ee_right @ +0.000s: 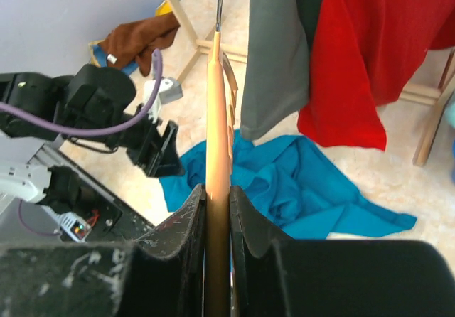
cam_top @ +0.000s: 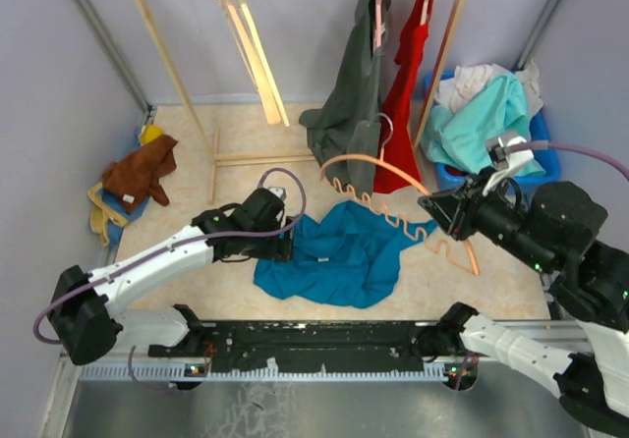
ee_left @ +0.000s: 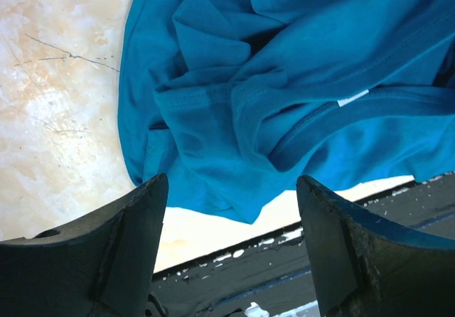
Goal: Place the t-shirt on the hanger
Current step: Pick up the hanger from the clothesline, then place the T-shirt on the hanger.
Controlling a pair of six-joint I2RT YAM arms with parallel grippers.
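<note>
1. Left gripper (ee_left: 231, 189), jaws wide and empty, hangs over the t-shirt's (ee_left: 284, 82) left edge
2. Right gripper (ee_right: 217, 196), clenched on the orange hanger (ee_right: 217, 118), holds it above the t-shirt's right side
3. T-shirt crumpled, limp, light: pinch its collar (ee_left: 313, 118), I judge

Lilac walls (cam_top: 59, 114), marbled beige floor (cam_top: 246, 153)

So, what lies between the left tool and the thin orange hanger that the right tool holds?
The crumpled deep teal-blue cloth t-shirt, spread between the left tool and the thin orange hanger; clearest in the top view.
</note>
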